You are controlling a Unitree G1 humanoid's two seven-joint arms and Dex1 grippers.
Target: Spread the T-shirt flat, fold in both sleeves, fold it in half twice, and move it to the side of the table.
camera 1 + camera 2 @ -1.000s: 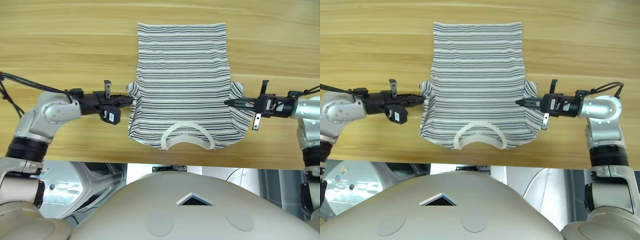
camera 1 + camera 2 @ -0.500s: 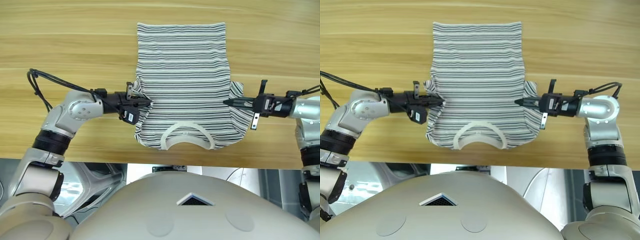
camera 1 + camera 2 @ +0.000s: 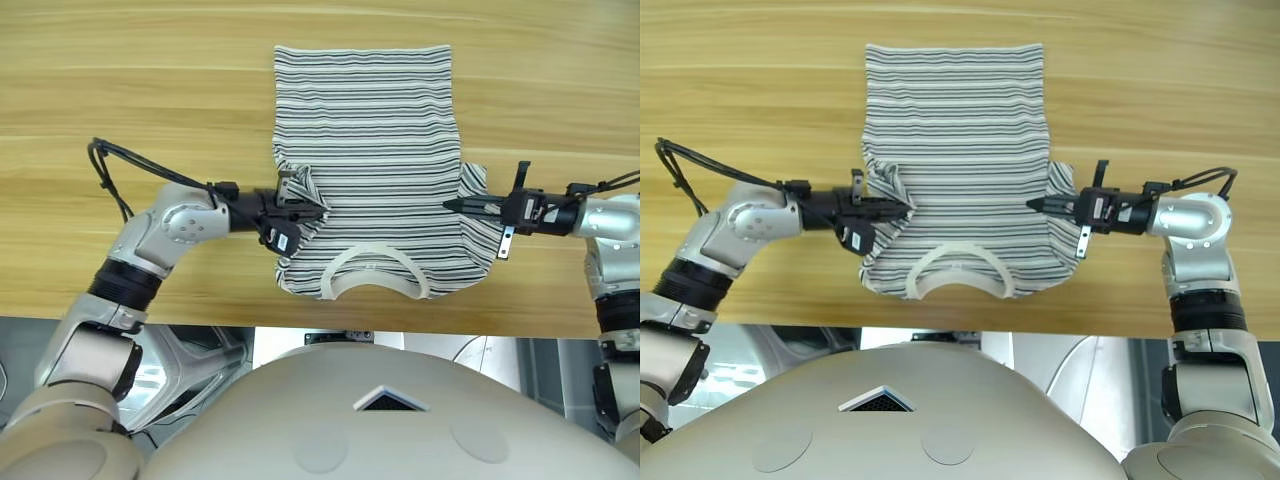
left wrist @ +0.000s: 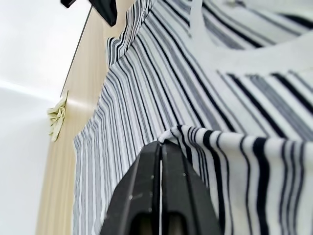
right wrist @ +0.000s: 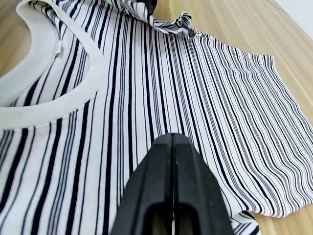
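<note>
A black-and-white striped T-shirt (image 3: pixel 365 120) lies on the wooden table (image 3: pixel 120 90), its white collar (image 3: pixel 378 270) toward the near edge. My left gripper (image 3: pixel 320 212) is shut on the left sleeve (image 4: pixel 205 147), which is pulled inward over the shirt's body and bunched at the fingertips. Over the shirt's right side, my right gripper (image 3: pixel 447 205) is shut, its tip pointing inward just past the right sleeve (image 3: pixel 476 180). In the right wrist view the right gripper (image 5: pixel 172 137) shows no cloth between its fingers.
The table's near edge (image 3: pixel 150 322) runs just below the collar. Bare wood stretches to the left, the right (image 3: pixel 560 90) and beyond the shirt's hem.
My left gripper has moved right with the left sleeve, carrying it from the shirt's outer edge onto the body. The right gripper has crept slightly inward.
</note>
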